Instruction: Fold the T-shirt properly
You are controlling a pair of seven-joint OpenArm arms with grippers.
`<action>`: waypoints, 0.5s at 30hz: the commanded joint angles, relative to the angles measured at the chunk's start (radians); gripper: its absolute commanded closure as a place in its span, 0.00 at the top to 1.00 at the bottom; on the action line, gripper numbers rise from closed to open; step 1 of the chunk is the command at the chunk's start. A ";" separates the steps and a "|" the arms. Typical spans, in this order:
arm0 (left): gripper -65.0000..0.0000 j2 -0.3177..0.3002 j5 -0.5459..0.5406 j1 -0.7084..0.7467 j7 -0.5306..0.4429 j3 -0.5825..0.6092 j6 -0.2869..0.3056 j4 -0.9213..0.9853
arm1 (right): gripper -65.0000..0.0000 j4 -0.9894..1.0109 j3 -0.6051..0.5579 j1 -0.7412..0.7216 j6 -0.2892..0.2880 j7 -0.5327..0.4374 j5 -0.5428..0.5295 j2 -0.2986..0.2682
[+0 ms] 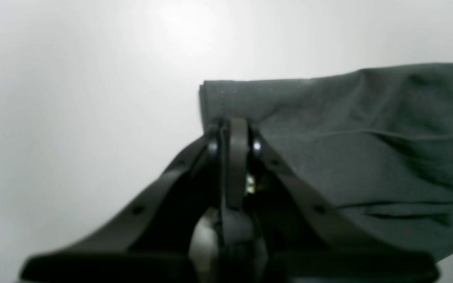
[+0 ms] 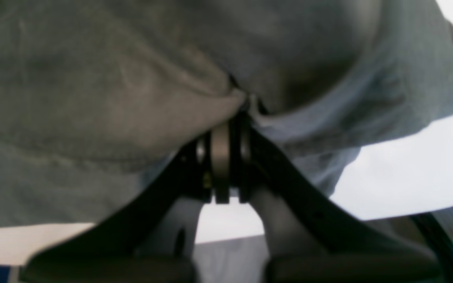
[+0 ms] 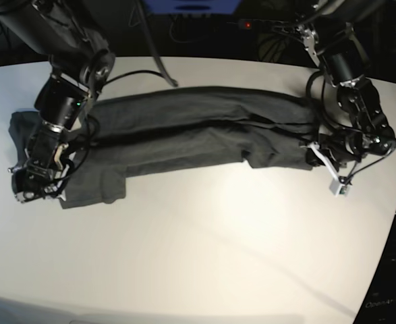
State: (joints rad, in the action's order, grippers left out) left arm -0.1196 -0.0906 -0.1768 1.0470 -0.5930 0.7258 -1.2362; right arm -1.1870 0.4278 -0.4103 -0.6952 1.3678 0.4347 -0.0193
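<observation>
T-shirt (image 3: 191, 131): we count 1 lengthwise fold laid (crosswise pending), left gripper (image 1: 232, 129) and right gripper (image 2: 234, 106) clamping cloth.

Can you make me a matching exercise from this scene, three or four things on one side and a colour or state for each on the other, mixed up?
Things:
1. T-shirt
2. table
3. left gripper
4. right gripper

Descriptions:
A. white and bare
B. dark grey, stretched out long
C. shut at a straight hemmed corner
D. shut on bunched cloth

Pairs: 1-B, 2-A, 3-C, 4-D
</observation>
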 commanded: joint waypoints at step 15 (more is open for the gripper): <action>0.03 -0.021 0.114 -0.013 0.092 -0.005 -0.028 0.005 | 0.00 -0.429 -0.132 0.083 -0.003 0.028 -0.029 0.003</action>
State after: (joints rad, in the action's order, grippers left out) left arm -0.1299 -0.0635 -0.1944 1.0691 -0.5941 0.7212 -1.2366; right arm -1.6005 0.2985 -0.3012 -0.6956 1.3956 0.4011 -0.0078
